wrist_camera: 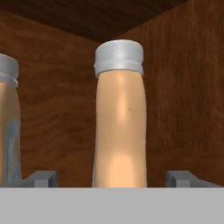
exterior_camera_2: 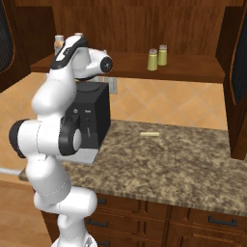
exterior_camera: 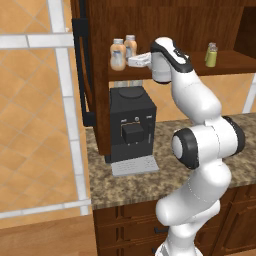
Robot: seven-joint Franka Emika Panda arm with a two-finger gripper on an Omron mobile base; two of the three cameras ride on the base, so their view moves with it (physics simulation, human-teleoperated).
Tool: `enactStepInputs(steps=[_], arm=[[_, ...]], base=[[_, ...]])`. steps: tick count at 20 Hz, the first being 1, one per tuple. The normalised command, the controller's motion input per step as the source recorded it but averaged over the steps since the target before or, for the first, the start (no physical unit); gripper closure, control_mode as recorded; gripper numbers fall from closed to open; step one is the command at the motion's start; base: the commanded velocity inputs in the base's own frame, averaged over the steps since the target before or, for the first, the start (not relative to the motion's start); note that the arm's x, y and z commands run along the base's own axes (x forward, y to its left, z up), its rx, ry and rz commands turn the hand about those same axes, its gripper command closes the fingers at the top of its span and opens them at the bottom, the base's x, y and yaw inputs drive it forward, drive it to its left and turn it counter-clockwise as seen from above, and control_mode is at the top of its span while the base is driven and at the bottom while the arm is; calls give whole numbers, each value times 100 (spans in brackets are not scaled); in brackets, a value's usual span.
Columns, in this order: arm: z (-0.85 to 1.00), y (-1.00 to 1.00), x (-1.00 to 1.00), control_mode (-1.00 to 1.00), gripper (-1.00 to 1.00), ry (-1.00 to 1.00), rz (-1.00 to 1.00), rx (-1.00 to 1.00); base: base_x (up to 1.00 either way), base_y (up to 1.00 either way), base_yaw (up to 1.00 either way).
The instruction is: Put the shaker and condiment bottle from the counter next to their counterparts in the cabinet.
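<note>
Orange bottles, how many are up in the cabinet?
2. Both stand side by side at the left end of the cabinet shelf: one orange bottle nearer the front, the other orange bottle just behind it.

The white arm (exterior_camera: 200, 145) rises from its base, bends at a dark elbow joint, then reaches up and leftward with the wrist turned level. The hand (exterior_camera: 134, 61) points sideways at shelf height. In the hand view its two fingers (wrist_camera: 41, 178) stand wide apart, gripping nothing.
</note>
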Motion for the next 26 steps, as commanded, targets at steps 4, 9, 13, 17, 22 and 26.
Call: enactStepInputs(steps=[4,9,13,17,22,26], arm=[[7,-4,-13,-100,-100,0,0,6],[27,-17,-6,-100,-100,0,0,9],[17,-21,-9,-100,-100,0,0,8],[3,-22,-21,-100,-100,0,1,7],[0,-6,-63,-100,-100,5,11,6],[0,-8,-75,-100,-100,12,15,12]], base=[[0,0,0],[0,0,0],[0,0,0],[0,0,0],[0,0,0],[0,0,0]])
